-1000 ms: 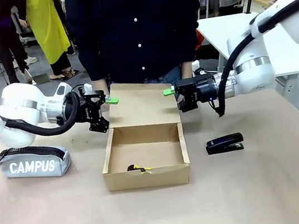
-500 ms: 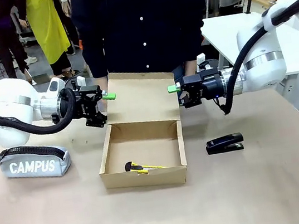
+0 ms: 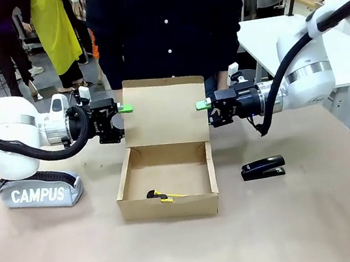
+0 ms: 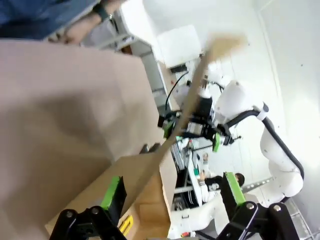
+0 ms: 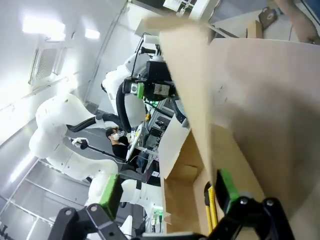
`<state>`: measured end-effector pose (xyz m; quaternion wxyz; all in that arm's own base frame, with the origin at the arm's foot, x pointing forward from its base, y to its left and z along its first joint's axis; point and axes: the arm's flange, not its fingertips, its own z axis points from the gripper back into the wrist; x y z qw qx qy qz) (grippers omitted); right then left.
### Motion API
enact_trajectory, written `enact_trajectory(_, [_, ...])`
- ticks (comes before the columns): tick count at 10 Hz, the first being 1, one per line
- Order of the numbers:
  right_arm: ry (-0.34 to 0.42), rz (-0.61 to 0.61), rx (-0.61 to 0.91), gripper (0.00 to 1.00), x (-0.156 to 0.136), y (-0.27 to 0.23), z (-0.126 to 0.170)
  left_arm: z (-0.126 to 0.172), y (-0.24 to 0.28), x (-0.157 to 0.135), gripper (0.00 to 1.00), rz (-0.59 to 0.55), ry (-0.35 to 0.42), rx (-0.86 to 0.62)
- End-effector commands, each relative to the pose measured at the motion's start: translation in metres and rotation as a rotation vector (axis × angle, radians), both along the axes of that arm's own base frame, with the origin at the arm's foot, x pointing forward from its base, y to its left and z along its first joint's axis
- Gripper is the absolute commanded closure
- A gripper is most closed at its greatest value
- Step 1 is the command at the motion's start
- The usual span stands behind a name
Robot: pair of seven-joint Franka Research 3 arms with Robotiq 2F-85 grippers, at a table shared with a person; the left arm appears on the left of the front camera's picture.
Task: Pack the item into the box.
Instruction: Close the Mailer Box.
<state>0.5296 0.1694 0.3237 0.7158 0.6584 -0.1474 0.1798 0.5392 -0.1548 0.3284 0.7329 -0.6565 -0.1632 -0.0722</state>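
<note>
The brown cardboard box point(image 3: 169, 205) sits open at mid-table, its hinged flap lid point(image 3: 164, 113) standing upright at the far side. The yellow utility knife point(image 3: 161, 195) lies on the box floor near the front wall; it also shows as the knife point(image 4: 125, 225) and the knife point(image 5: 210, 207) in the wrist views. My left gripper point(image 3: 121, 122) is open at the lid's left edge. My right gripper point(image 3: 206, 113) is open at the lid's right edge. In each wrist view the lid's thin edge runs between the spread fingers of the left gripper point(image 4: 172, 185) and the right gripper point(image 5: 167, 190).
A black stapler point(image 3: 263, 168) lies right of the box. The grey "CAMPUS" pencil case point(image 3: 39, 189) rests at the left, under my left arm. A person point(image 3: 166, 27) in a dark shirt stands just behind the lid.
The lid has swung from leaning back toward the person to standing upright. Both grippers have risen slightly with its side edges. The box has shifted a little.
</note>
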Motion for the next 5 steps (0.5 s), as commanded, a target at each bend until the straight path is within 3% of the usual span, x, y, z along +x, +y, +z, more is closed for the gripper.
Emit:
enact_trajectory(1, [-0.073, -0.003, 0.014, 0.00, -0.0033, -0.0006, -0.0015, 0.0025, -0.0012, -0.0123, 0.00, 0.047, -0.063, -0.025])
enact_trajectory(3, [-0.112, -0.020, 0.029, 0.00, -0.0059, 0.0016, -0.0001, 0.0039, -0.0012, -0.0147, 0.00, 0.018, -0.053, -0.029])
enact_trajectory(5, [-0.096, -0.114, 0.076, 0.00, -0.0029, 0.0013, 0.0023, 0.0075, 0.0019, -0.0204, 0.00, -0.034, -0.057, -0.027])
